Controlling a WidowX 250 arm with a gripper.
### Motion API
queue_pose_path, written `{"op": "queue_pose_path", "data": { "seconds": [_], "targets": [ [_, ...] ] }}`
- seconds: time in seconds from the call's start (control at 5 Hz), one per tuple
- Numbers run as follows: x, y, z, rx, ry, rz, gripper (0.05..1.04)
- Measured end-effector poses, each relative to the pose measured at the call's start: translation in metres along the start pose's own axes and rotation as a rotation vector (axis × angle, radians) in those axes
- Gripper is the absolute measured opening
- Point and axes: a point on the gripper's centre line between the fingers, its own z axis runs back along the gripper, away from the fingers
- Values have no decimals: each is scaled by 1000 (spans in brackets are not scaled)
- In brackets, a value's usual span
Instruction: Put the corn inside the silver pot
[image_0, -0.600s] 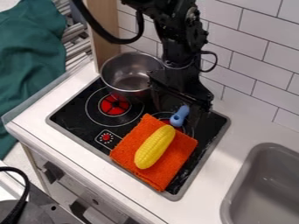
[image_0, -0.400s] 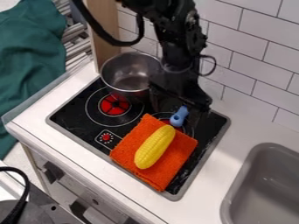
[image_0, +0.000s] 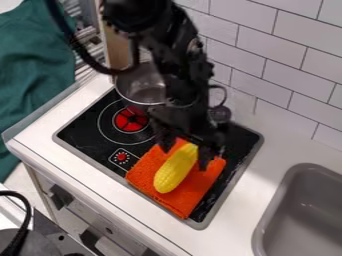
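At the view's left, silver pot (image_0: 135, 85) on the black stove top (image_0: 83, 132), upright, partly behind my arm; its mouth faces up; red burner ring (image_0: 130, 120) just below it in view.

Next rightward, orange cloth (image_0: 180, 202), laid flat and askew on the stove top; on it, the corn (image_0: 173, 174), lying on its side; long axis slants from lower left to upper right, the upper end reaching in under my hand (image_0: 184, 157).

My hand hangs over that upper end, set wide, fingers apart; one at the view's left of the corn, the other at its right; the gap between them runs roughly across the long axis, which suits a pinch over the width; the bulk of the corn lies down and left of me; I am the only arm, so the job is mine; I cannot tell whether either finger touches the corn, nor how much height remains.

The corn looks bright yellow, plump, rounded at the lower end, faintly pebbled in rows; probably firm, apt to roll if nudged; nothing grips it.

I judge the task at the grasping stage, the corn outside the pot; next, settle lower and draw the fingers together; a hold this near one end may let the other droop, and the cloth may catch and come along.

Farther right, grey sink (image_0: 262, 227), well apart from the work.
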Motion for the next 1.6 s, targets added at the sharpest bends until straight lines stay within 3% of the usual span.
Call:
{"op": "queue_pose_path", "data": {
  "seconds": [0.2, 0.8, 1.0, 1.2, 1.4, 1.6],
  "targets": [
    [-11, 5, -6, -22, -6, 17, 1005],
    [-4, 6, -28, -53, 21, 25, 1005],
    [-3, 6, -31, -56, 23, 28, 952],
    [-2, 6, -34, -58, 29, 20, 662],
    [-2, 6, -33, -50, 33, 19, 593],
    [2, 6, -22, -33, 14, 1, 593]
  ]
}}
